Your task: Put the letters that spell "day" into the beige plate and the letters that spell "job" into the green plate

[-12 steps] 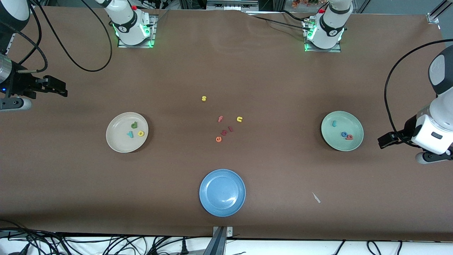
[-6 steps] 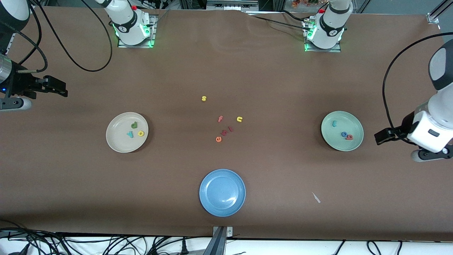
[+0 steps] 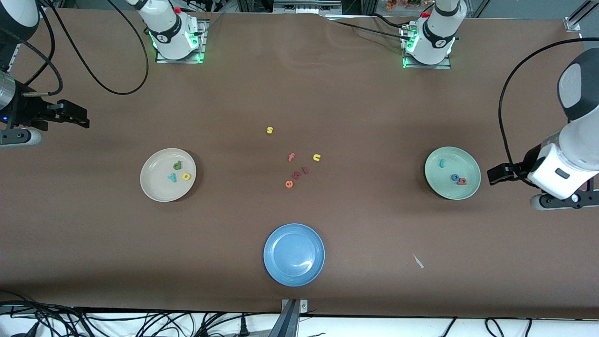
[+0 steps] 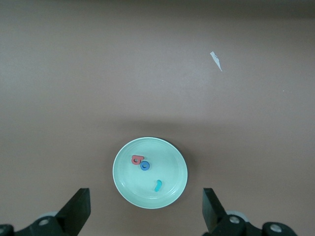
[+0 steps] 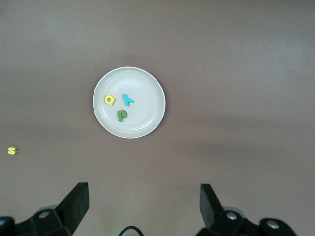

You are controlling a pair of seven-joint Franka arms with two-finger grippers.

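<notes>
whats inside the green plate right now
Three letters lie in the green plate: a teal "j", a blue "o" and a pinkish-red "b" touching it. Nothing covers them.

Beige plate (image 3: 168, 175) holding the green "d" (image 3: 177, 165), teal "y" (image 3: 172, 177) and yellow "a" (image 3: 186, 176), near the right gripper (image 3: 80, 118), which hangs spread and empty at the right arm's end of the table. Green plate (image 3: 452, 173) holding the teal "j" (image 3: 441, 163), blue "o" (image 3: 454, 177) and pinkish-red "b" (image 3: 462, 180), just beside the left gripper (image 3: 496, 175). Loose letters (image 3: 296, 164) and a blue plate (image 3: 294, 254) lie well apart from both grippers.
</notes>
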